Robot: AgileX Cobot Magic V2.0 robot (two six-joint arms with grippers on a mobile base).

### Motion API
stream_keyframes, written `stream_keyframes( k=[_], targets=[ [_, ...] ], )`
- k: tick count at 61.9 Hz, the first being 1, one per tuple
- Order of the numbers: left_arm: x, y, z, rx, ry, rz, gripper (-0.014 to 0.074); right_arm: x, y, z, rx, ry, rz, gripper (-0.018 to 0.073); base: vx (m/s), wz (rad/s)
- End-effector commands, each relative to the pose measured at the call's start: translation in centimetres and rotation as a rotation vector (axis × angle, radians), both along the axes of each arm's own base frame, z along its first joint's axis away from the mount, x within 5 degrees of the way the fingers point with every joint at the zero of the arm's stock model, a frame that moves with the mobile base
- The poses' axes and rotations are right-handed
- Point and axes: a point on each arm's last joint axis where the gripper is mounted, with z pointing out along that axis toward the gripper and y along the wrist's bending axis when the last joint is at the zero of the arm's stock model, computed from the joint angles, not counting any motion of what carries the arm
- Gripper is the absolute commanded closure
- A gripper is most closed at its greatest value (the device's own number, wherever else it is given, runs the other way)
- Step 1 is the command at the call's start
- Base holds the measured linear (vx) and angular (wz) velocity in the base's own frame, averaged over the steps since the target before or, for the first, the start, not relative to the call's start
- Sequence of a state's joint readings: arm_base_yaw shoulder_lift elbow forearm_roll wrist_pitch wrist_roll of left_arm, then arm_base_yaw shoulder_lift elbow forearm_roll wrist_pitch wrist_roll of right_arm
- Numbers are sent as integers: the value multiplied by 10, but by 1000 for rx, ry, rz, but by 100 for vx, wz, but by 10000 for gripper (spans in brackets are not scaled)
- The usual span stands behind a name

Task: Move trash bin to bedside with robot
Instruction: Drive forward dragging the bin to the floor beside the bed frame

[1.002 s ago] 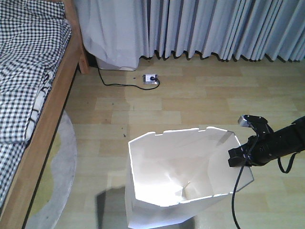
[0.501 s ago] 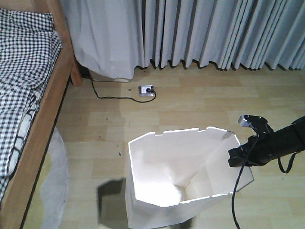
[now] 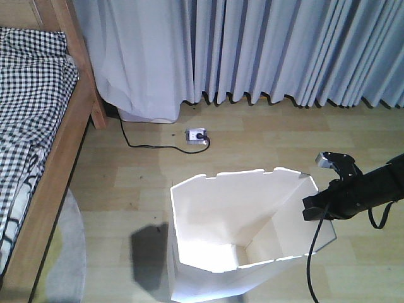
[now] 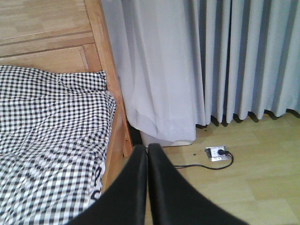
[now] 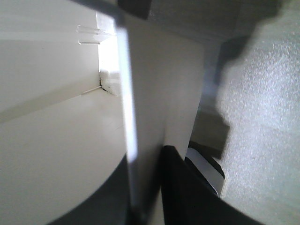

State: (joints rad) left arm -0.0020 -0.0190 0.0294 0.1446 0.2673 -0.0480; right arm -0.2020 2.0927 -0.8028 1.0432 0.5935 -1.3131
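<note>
I was in a bedroom in a home. A bed (image 3: 55,170) with a light wooden frame, a wooden headboard (image 4: 42,33) and black-and-white checked bedding (image 4: 51,136) stood on the left. Long grey-blue curtains (image 3: 284,50) hung in pleats down to a pale wood-plank floor (image 3: 265,139). A white socket (image 3: 197,135) lay on the floor below them with a black cable (image 3: 151,146) running off it. The edge of a grey rug (image 3: 74,265) showed beside the bed.

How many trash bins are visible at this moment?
1. The white trash bin hangs above the floor right of the bed, with the right gripper clamped on its rim. Another could sit out of frame.
</note>
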Motion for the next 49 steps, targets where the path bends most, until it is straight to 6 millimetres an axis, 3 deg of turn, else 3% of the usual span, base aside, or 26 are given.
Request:
stream_keyframes(
  k=[1, 49],
  targets=[
    [1, -1, -2, -12, -55, -15, 602, 5, 12, 31, 180, -29, -19, 565, 25, 6],
    [1, -1, -2, -12, -55, -15, 602, 5, 12, 31, 180, -29, -19, 565, 22, 2]
  ],
)
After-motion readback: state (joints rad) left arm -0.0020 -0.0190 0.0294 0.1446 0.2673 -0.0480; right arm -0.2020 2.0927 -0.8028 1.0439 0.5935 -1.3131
